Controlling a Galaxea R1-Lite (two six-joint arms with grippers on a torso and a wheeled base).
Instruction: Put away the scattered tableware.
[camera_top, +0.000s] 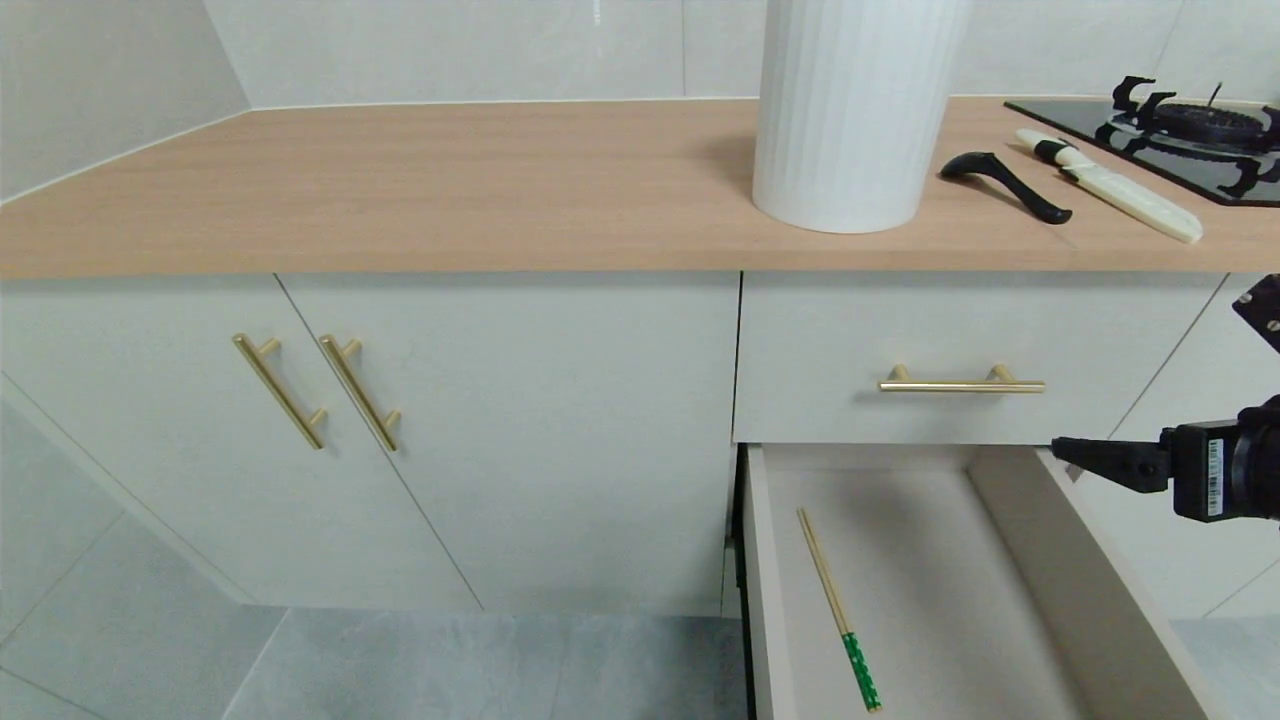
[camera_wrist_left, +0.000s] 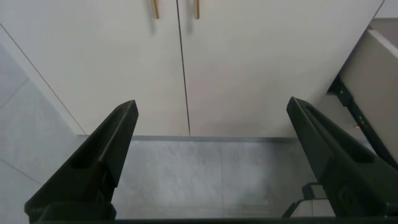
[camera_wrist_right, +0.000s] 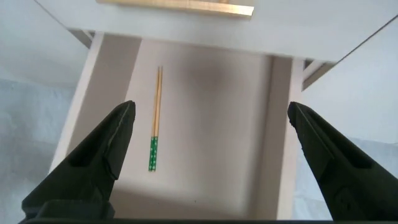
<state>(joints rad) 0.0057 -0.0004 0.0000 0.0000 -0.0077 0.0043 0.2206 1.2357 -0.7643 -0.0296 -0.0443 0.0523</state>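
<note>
Roughly a third of the job looks done. One pair of chopsticks (camera_top: 838, 610), with green dotted ends, lies flat on the bottom of the open drawer (camera_top: 1040, 560), near the side closer to the cabinet doors (camera_top: 400, 430). Two pieces are left on the counter (camera_top: 400, 180): a black spoon (camera_top: 1005, 185) and, just beside it, a knife (camera_top: 1110, 187) with a cream blade. Both lie between a tall white ribbed container (camera_top: 850, 110) and the stove (camera_top: 1190, 130). My guess is that these go into the drawer next, and that the drawer then needs shutting.

The right claw (camera_wrist_right: 209, 111) hangs above the drawer's far end, below the shut drawer's brass handle (camera_top: 962, 383). Its fingers are spread wide and hold nothing. The left claw (camera_wrist_left: 211, 104) is low in front of the cabinet doors, over the floor, also spread wide and empty.

As for writing, a small barcode sticker (camera_top: 1215, 478) sits on the right arm's wrist block, and its print is too small to read. No other labels show.
</note>
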